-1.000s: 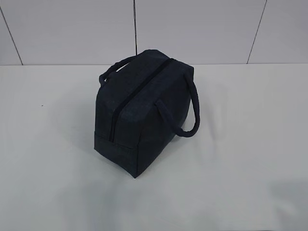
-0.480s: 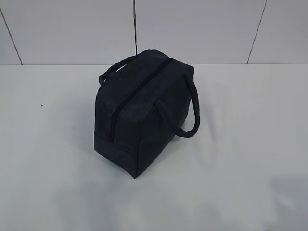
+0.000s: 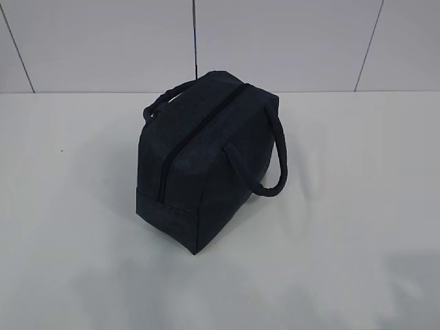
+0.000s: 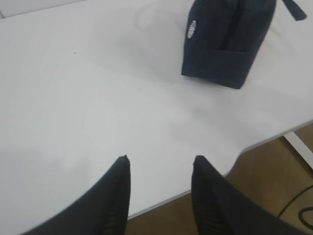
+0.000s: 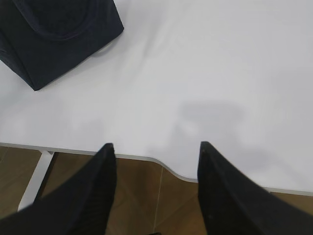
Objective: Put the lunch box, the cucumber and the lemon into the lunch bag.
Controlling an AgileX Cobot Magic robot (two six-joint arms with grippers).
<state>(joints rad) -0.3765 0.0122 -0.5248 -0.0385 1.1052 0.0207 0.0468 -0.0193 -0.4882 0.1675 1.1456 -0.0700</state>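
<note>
The dark navy lunch bag (image 3: 206, 161) stands on the white table (image 3: 344, 206) with its top zipper shut and two loop handles hanging at its sides. It also shows in the left wrist view (image 4: 225, 41), with its white round logo, and in the right wrist view (image 5: 58, 34). The lunch box, the cucumber and the lemon are out of view. My left gripper (image 4: 160, 159) is open and empty above the table's front edge, well short of the bag. My right gripper (image 5: 155, 145) is open and empty over the front edge too. Neither gripper shows in the exterior view.
The table's front edge (image 5: 146, 157) has a curved cut-out, with brown floor (image 5: 166, 196) below it. A white tiled wall (image 3: 275, 41) stands behind the table. A dark cable (image 4: 301, 208) lies on the floor at the right of the left wrist view.
</note>
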